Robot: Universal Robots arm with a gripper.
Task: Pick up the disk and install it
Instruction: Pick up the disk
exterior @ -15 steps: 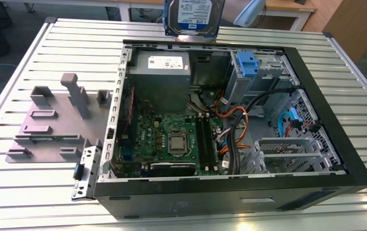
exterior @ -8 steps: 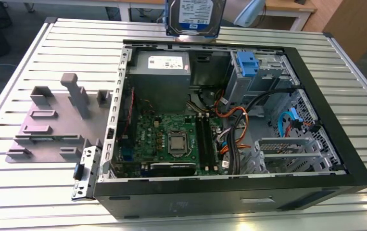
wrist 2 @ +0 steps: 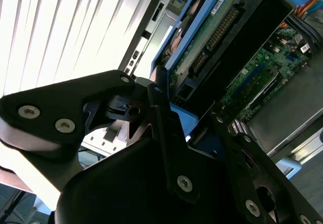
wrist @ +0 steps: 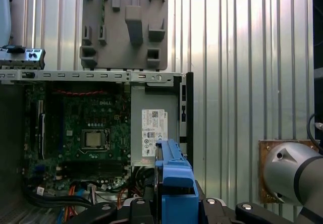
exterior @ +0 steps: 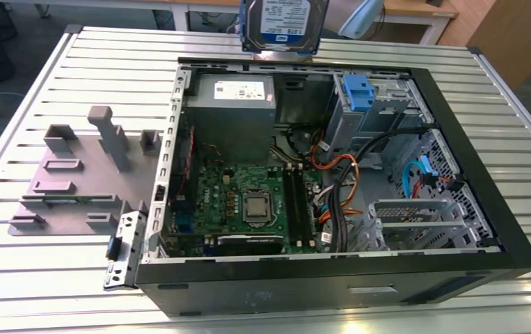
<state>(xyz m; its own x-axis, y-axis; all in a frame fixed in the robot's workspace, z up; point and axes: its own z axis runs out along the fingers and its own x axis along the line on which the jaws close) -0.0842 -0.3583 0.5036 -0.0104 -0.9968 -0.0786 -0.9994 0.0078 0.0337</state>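
The disk hangs upright in the air above the far wall of the open computer case, its white-and-blue label facing the exterior view. In the second wrist view my gripper is shut on the disk, whose green circuit-board underside and blue side bracket show between the black fingers. In the first wrist view the disk's blue bracket rises from the gripper, over the case's edge beside the grey power-supply box.
Inside the case are a motherboard, the power-supply box, a metal drive bay with a blue latch, and loose orange, black and blue cables. A grey fixture plate with upright pegs lies on the slatted table at the exterior view's left.
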